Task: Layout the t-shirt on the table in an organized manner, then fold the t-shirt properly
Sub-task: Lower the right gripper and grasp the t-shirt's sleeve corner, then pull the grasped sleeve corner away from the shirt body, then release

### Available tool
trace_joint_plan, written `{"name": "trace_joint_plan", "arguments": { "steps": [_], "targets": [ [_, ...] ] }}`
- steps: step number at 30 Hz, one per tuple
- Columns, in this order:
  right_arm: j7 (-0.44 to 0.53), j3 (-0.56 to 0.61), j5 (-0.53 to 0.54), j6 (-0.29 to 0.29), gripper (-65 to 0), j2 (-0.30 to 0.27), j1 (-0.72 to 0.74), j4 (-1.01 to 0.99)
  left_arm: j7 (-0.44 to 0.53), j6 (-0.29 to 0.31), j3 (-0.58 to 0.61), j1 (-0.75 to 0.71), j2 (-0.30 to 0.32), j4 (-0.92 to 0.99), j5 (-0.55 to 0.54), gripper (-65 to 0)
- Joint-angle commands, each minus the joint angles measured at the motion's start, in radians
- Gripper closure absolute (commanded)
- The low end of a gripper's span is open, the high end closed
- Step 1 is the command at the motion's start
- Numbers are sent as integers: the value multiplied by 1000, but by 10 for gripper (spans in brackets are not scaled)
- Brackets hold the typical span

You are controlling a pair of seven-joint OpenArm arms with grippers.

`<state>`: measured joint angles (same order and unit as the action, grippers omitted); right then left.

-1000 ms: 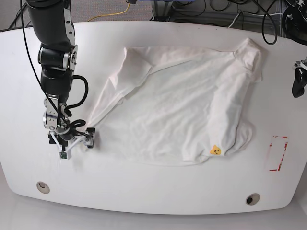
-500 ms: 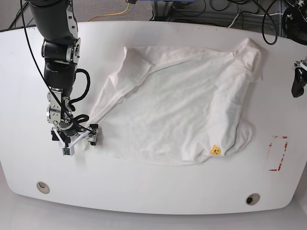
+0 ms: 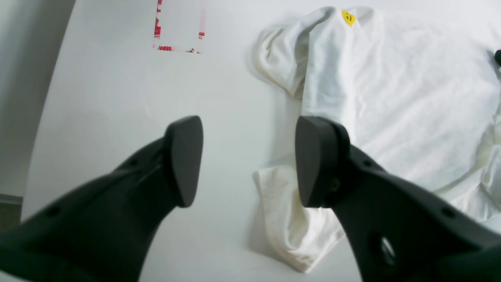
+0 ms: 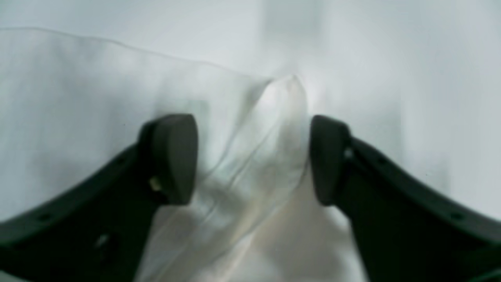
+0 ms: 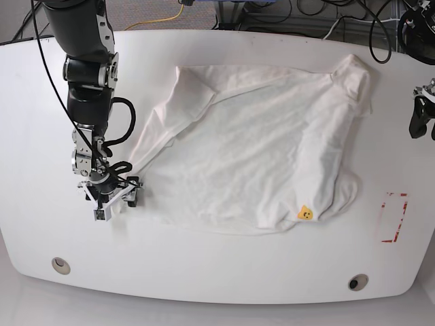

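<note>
The white t-shirt [image 5: 258,156] lies spread but rumpled across the middle of the table [image 5: 224,272], with a small yellow label [image 5: 306,212] near its lower hem. My right gripper [image 5: 117,198] sits low at the shirt's left corner. In the right wrist view that cloth corner [image 4: 282,102] rises between the fingers of the right gripper [image 4: 250,156], which stand apart around it. My left gripper [image 3: 248,160] hangs open and empty over bare table beside a bunched sleeve [image 3: 289,231]. In the base view it is at the far right edge [image 5: 421,121].
A red tape rectangle [image 5: 394,217] marks the table's right side, also seen as red tape [image 3: 178,27] in the left wrist view. Two round grommet holes [image 5: 61,264] [image 5: 357,281] sit near the front edge. Cables lie beyond the table's back edge.
My right gripper has shifted slightly right onto the shirt's left corner and its jaws have narrowed around the cloth. The left arm has barely moved.
</note>
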<state>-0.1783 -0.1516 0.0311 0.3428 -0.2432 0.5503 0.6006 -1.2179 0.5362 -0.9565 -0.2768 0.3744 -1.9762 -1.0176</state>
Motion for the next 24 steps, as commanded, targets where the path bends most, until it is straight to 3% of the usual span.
{"name": "trace_joint_plan", "arguments": {
  "steps": [1,5,14,24],
  "targets": [
    [9,-3,11,8,-222,-6,24,11,25,0,9,4,19,-13,-17,-353],
    [6,-3,7,8,0,-9,23,11,25,-1,20,4,19,-13,-17,-353],
    [0,-9,13,6,-2,-23,-80,103,25,-3,78,37,19,-12,-14,-353],
    [-185,-200,13,6,-2,-14,-327,476,25,-3,212,107,2,-12,130,-353]
  ]
}}
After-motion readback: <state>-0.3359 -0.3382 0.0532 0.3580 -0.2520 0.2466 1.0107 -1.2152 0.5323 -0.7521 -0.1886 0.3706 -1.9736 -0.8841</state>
